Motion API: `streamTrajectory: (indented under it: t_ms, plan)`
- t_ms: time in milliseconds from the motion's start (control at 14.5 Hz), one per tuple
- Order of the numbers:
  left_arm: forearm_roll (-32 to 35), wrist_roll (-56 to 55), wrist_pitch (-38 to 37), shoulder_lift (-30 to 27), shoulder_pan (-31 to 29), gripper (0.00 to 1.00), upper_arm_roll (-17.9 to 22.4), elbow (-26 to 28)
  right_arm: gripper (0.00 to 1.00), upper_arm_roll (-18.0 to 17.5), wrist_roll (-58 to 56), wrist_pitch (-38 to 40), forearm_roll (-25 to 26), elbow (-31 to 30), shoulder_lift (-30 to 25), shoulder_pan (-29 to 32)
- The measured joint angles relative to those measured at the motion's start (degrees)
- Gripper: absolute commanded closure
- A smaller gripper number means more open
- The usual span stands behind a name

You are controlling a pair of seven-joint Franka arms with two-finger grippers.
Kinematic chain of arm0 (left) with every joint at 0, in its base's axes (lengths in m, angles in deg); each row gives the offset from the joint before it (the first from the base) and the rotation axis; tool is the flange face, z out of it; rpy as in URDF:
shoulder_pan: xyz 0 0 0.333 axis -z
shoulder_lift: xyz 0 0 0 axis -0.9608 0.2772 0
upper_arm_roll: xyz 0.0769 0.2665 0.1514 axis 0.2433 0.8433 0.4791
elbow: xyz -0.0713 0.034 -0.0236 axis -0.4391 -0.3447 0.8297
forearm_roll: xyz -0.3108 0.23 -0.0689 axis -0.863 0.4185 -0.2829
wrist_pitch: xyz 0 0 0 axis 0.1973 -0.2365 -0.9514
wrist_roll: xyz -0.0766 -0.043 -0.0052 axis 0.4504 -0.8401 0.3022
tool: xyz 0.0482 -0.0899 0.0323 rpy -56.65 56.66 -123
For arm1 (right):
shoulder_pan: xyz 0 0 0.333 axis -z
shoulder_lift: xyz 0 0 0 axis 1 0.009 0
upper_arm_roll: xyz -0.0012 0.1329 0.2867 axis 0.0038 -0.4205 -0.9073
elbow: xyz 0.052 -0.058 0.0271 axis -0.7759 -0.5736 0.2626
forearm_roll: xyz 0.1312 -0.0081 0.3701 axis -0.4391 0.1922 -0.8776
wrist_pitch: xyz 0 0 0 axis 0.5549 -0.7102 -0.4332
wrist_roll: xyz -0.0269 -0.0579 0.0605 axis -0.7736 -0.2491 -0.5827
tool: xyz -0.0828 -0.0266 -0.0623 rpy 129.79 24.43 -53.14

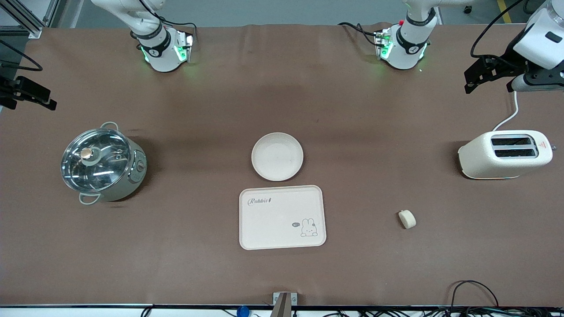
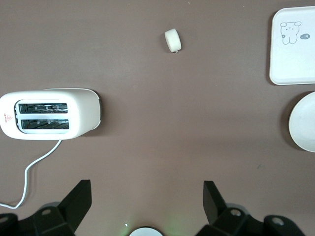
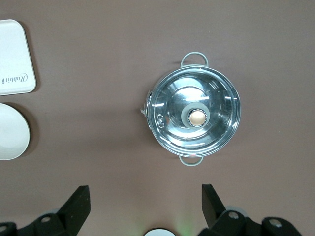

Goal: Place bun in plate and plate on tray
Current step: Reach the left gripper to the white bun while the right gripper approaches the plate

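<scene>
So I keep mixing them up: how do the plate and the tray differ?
The plate is round and plain; the tray is a rounded-corner rectangle with "Rabbit" lettering and a rabbit drawing. The tray is wider than the plate. The plate lies farther from the front camera than the tray. Both are cream, shallow and hold nothing.

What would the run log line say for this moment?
bun: on table, toward left arm's end | plate: empty, beside tray, apart | left gripper: open, waiting | right gripper: open, above pot
</scene>
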Motion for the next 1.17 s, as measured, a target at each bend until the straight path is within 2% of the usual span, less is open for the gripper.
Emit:
streamTrajectory:
  t_ms: [344,619,894,1169]
  plan:
    - [0.0,0.0,-0.2,1.1,-0.3,0.00,0.1,0.0,0.00,0.3,0.0,0.5,-1.2,-0.1,0.0,0.0]
    - [0.1,0.0,2.2,7.2,-0.7,0.00,0.5,-0.7,0.00,1.5,-0.2,2.3,-3.1,-0.1,0.0,-1.8]
    - [0.1,-2.8,12.4,15.7,-1.6,0.00,0.7,0.9,0.00,2.1,0.1,-0.6,-7.5,-0.6,0.3,-4.5]
    - [0.1,-5.6,28.8,22.2,-2.3,0.00,0.8,6.6,0.00,1.8,7.8,-9.0,-7.8,-2.0,4.2,-12.6]
